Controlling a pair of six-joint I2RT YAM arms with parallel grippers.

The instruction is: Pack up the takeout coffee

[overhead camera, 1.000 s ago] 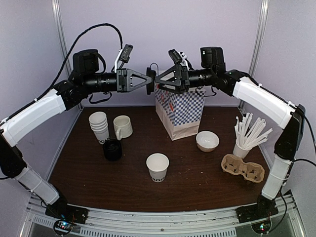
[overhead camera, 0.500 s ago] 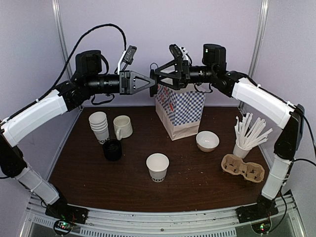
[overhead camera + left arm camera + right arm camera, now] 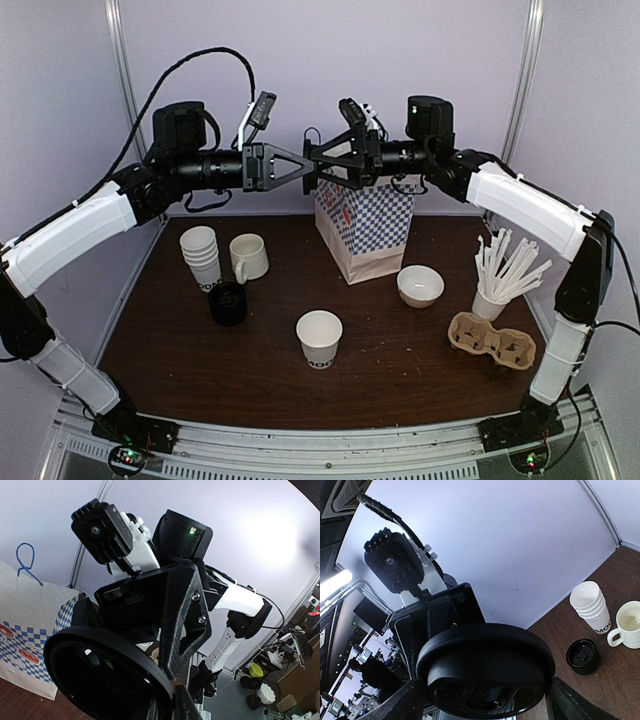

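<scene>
A dark wooden table (image 3: pixel 400 390) set between pale walls carries everything. At its far middle the checked paper bag (image 3: pixel 365 230) stands upright with its mouth up. The paper cup (image 3: pixel 319 338) stands near the middle, well apart from the bag, open and uncapped. By my reading little of the task is done: the cup has to be capped and then lowered into the bag. A pile of spare lids (image 3: pixel 228 303) lies to the cup's left.

High over the table, in front of the bag's top, the left gripper (image 3: pixel 305 168) and right gripper (image 3: pixel 320 165) meet tip to tip with one black lid (image 3: pixel 485 670) between them.

- **Left gripper:** in its wrist view the lid sits close to the camera, hollow side showing, and its rim runs into that gripper's own finger at the bottom edge. I judge it pinched on the rim.
- **Right gripper:** in its wrist view the fingers (image 3: pixel 395 705) stand wide, one at each side of the lid. I cannot tell whether they press the rim or only flank it.

It looks like a handover.
</scene>
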